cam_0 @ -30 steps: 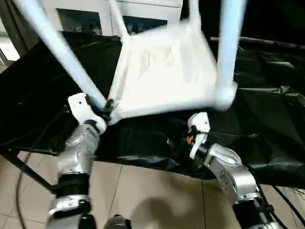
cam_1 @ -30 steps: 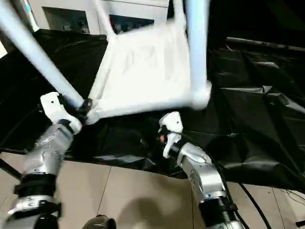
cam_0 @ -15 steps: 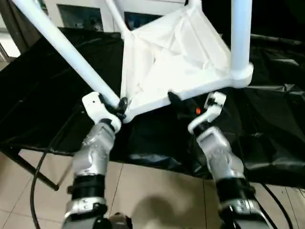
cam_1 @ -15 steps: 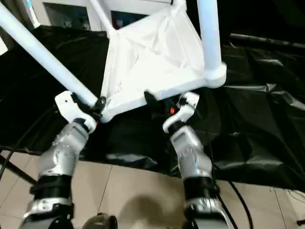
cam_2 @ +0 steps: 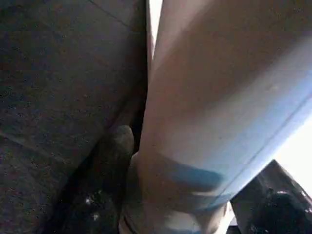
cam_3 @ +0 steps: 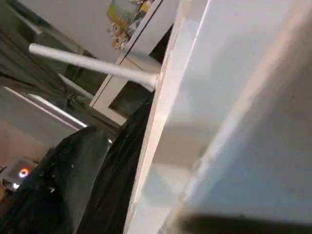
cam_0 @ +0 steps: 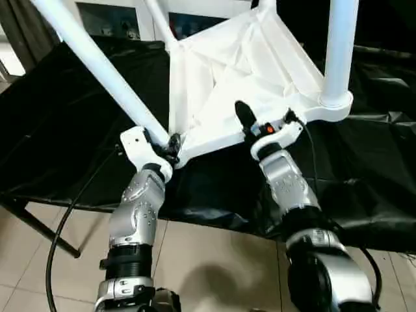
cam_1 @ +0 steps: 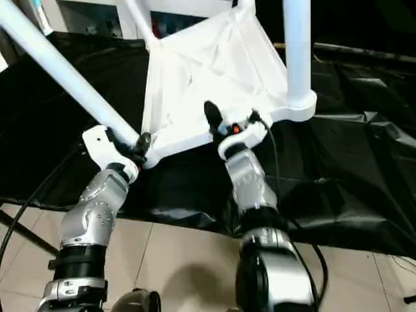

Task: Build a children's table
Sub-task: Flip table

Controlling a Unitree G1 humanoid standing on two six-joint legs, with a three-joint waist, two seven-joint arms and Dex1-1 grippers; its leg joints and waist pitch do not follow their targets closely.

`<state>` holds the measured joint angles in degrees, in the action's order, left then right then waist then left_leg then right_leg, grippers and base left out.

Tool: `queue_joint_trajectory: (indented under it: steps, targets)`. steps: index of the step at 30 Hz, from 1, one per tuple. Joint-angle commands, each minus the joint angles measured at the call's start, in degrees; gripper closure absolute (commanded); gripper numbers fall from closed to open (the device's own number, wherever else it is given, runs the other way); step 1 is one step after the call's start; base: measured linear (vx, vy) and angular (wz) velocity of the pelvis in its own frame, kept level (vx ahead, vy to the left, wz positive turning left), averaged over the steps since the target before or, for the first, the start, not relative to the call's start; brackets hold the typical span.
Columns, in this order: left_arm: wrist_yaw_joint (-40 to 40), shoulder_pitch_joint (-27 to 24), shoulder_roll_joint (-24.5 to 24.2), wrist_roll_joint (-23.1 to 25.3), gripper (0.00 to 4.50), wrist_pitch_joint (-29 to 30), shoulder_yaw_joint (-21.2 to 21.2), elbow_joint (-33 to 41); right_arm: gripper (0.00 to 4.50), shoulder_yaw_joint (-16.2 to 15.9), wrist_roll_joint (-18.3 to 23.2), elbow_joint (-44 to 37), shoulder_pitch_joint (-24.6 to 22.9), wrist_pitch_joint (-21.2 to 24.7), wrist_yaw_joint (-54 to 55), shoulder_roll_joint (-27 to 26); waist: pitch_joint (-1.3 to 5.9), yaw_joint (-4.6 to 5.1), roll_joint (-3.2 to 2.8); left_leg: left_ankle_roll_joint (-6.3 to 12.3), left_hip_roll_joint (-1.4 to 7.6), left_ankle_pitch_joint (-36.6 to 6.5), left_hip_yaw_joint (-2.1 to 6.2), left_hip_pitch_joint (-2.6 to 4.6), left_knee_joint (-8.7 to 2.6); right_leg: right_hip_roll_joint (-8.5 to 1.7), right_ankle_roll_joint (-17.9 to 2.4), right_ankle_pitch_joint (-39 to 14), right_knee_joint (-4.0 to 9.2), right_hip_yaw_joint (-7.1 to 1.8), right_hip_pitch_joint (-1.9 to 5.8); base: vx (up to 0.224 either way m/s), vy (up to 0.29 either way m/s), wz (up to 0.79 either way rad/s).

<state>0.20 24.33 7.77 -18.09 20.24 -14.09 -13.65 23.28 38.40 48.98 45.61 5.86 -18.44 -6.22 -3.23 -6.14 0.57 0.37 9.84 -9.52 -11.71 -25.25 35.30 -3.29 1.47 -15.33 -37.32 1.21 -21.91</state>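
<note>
The children's table (cam_0: 240, 71) is seen held upside down and tilted above a desk draped in black sheeting (cam_0: 78, 130), its ribbed underside turned toward the camera and its tube legs pointing up and outward. All four legs appear to be seated in the corner sockets, so assembly is judged nearly complete; the raised, tilted pose suggests the table is being lifted to be turned onto its feet, though that is only a reading of the pose.

The near-left leg (cam_0: 97, 71) is gripped close to its collared end by the left claw (cam_0: 170, 144), right at the tabletop's near-left corner. In the left wrist view a black finger (cam_2: 114, 161) is seen pressed against the side of the white tube, with the other finger at the opposite side, so this claw is clenched around the leg. Holding at the socket gives a firm handle near the heaviest joint.

The right claw (cam_0: 250, 123) is placed at the tabletop's near edge, between the near-left corner and the near-right leg (cam_0: 338, 52). One black finger (cam_0: 245, 117) is laid over the ribbed underside. The other finger is hidden by the edge, and this claw is still open, not yet pinched on the rim.

The desk's near edge lies just below both wrists.
</note>
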Motion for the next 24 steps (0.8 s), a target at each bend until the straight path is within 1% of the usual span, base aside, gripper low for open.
queue_joint_trajectory:
  steps: [1, 2, 3, 4, 5, 6, 7, 9, 14, 15, 17, 18, 19, 21, 22, 23, 24]
  targets:
    - [1.07, 0.38, 2.28, -2.45, 1.96, -0.95, 2.18, 4.5, 0.38, 0.51, 0.53, 1.8, 2.01, -0.62, 0.09, 0.18, 5.09, 0.03, 0.82, 6.33, 4.02, 3.62, 1.82, 3.13, -2.85, -5.04, -13.56, 21.12, 2.1, -1.32, 2.13, 0.0, 0.0, 0.0]
    - [1.07, 0.38, 2.28, -2.45, 1.96, -0.95, 2.18, 4.5, 0.38, 0.51, 0.53, 1.8, 2.01, -0.62, 0.09, 0.18, 5.02, 0.07, 0.75, 6.28, 3.99, 3.44, 1.81, 3.1, -2.89, -5.04, -13.53, 20.68, 2.19, -1.32, 2.12, 0.0, 0.0, 0.0]
    - [0.92, 0.22, 2.33, -2.43, 1.96, -0.94, 2.16, 4.7, 0.38, 0.67, 0.5, 2.4, 2.32, -0.76, -0.2, 0.19, 5.03, 0.1, 0.84, 6.22, 3.99, 3.29, 1.77, 3.12, -2.88, -5.03, -13.5, 20.37, 2.21, -1.34, 2.1, 0.0, 0.0, 0.0]
    - [0.85, 0.02, 2.42, -2.35, 1.96, -0.9, 2.12, 4.94, 0.57, 1.01, 0.54, 3.14, 2.71, -0.99, -0.56, 0.22, 4.95, 0.17, 0.83, 6.01, 4.02, 2.55, 1.74, 3.17, -2.97, -5.06, -13.63, 19.24, 2.35, -1.36, 2.02, 0.0, 0.0, 0.0]
    - [0.85, -0.12, 2.46, -2.29, 1.96, -0.85, 1.98, 5.16, 0.57, 1.73, 0.98, 4.06, 3.18, -1.16, -0.83, 0.17, 4.95, 0.17, 0.88, 5.92, 4.03, 2.38, 1.74, 3.18, -2.99, -5.1, -13.66, 18.84, 2.39, -1.34, 2.03, 0.0, 0.0, 0.0]
    - [0.85, -0.24, 2.47, -2.33, 1.96, -0.86, 1.75, 5.34, 0.71, 2.07, 0.97, 4.77, 3.4, -1.44, -0.8, 0.28, 4.94, 0.2, 0.89, 5.83, 4.04, 2.17, 1.72, 3.17, -2.99, -5.12, -13.72, 18.56, 2.39, -1.35, 2.01, 0.0, 0.0, 0.0]
    - [0.8, -0.34, 2.49, -2.47, 1.96, -0.91, 1.46, 5.53, 0.71, 2.44, 0.9, 5.57, 3.64, -1.78, -0.86, 0.44, 4.93, 0.26, 0.91, 5.77, 4.01, 2.11, 1.71, 3.17, -3.0, -5.09, -13.75, 18.2, 2.42, -1.36, 2.01, 0.0, 0.0, 0.0]
    - [0.61, -0.3, 2.49, -2.7, 1.96, -1.07, 1.22, 5.55, 0.92, 2.7, 0.77, 6.28, 3.94, -2.19, -0.99, 0.58, 4.9, 0.33, 0.76, 5.63, 4.02, 1.9, 1.7, 3.19, -3.01, -5.04, -13.89, 17.66, 2.47, -1.33, 1.9, 0.0, 0.0, 0.0]
    - [0.53, -0.1, 2.35, -2.85, 1.96, -1.43, 0.99, 5.06, 1.37, 3.04, -0.09, 6.79, 4.17, -3.71, -0.96, 0.94, 4.89, 0.26, 0.8, 5.36, 4.01, 1.19, 1.63, 3.22, -3.04, -5.13, -13.98, 16.75, 2.6, -1.37, 1.83, 0.0, 0.0, 0.0]
    - [0.53, -0.05, 2.35, -2.84, 1.96, -1.46, 0.95, 4.97, 1.37, 3.18, -0.07, 6.93, 4.24, -3.77, -0.99, 0.99, 4.9, 0.32, 0.54, 5.16, 4.04, 0.98, 1.67, 3.26, -3.07, -5.06, -13.84, 16.47, 2.63, -1.36, 1.77, 0.0, 0.0, 0.0]
    - [0.54, -0.04, 2.38, -2.84, 1.96, -1.45, 0.93, 4.94, 1.59, 3.56, 0.09, 7.23, 4.4, -3.89, -1.07, 1.13, 4.89, 0.34, 0.64, 5.04, 4.03, 0.67, 1.65, 3.27, -3.1, -5.08, -13.91, 16.28, 2.65, -1.37, 1.77, 0.0, 0.0, 0.0]
    - [0.75, -0.11, 2.34, -2.82, 1.96, -1.44, 1.03, 4.83, 1.69, 3.76, 0.04, 7.65, 4.49, -4.2, -1.24, 1.27, 4.86, 0.34, 0.52, 4.78, 4.03, -0.03, 1.64, 3.28, -3.16, -5.08, -13.92, 15.52, 2.75, -1.38, 1.73, 0.0, 0.0, 0.0]
    - [0.84, -0.11, 2.33, -2.83, 1.96, -1.49, 1.05, 4.74, 1.69, 3.91, 0.1, 7.75, 4.5, -4.33, -1.21, 1.34, 4.87, 0.33, 0.44, 4.57, 4.06, -0.28, 1.67, 3.32, -3.18, -5.06, -13.9, 15.3, 2.76, -1.36, 1.7, 0.0, 0.0, 0.0]
    - [1.1, 0.07, 2.23, -2.85, 1.96, -1.55, 1.11, 4.49, 1.89, 4.09, 0.14, 7.84, 4.57, -4.63, -0.87, 1.5, 4.87, 0.34, 0.51, 4.45, 4.05, -0.31, 1.66, 3.3, -3.2, -5.07, -13.87, 15.51, 2.75, -1.38, 1.73, 0.0, 0.0, 0.0]
    - [1.22, 0.24, 2.01, -2.61, 1.96, -1.44, 1.28, 4.22, 1.97, 4.27, 0.23, 7.83, 4.68, -4.98, -0.76, 1.59, 4.87, 0.29, 0.23, 4.36, 4.03, -0.43, 1.69, 3.3, -3.2, -5.07, -13.82, 15.38, 2.74, -1.37, 1.67, 0.0, 0.0, 0.0]
    - [1.22, 0.24, 2.01, -2.61, 1.96, -1.44, 1.28, 4.22, 2.05, 4.27, 0.23, 7.83, 4.68, -4.98, -0.76, 1.59, 4.87, 0.29, 0.23, 4.36, 4.03, -0.43, 1.69, 3.3, -3.2, -5.07, -13.82, 15.38, 2.74, -1.37, 1.67, 0.0, 0.0, 0.0]
    - [1.51, 0.38, 1.78, -2.32, 1.96, -1.7, 1.46, 3.77, 2.13, 4.56, 0.41, 7.82, 4.79, -5.25, -0.62, 1.67, 4.86, 0.35, 0.39, 4.18, 4.02, -0.96, 1.66, 3.31, -3.24, -5.04, -13.79, 15.06, 2.85, -1.38, 1.67, 0.0, 0.0, 0.0]
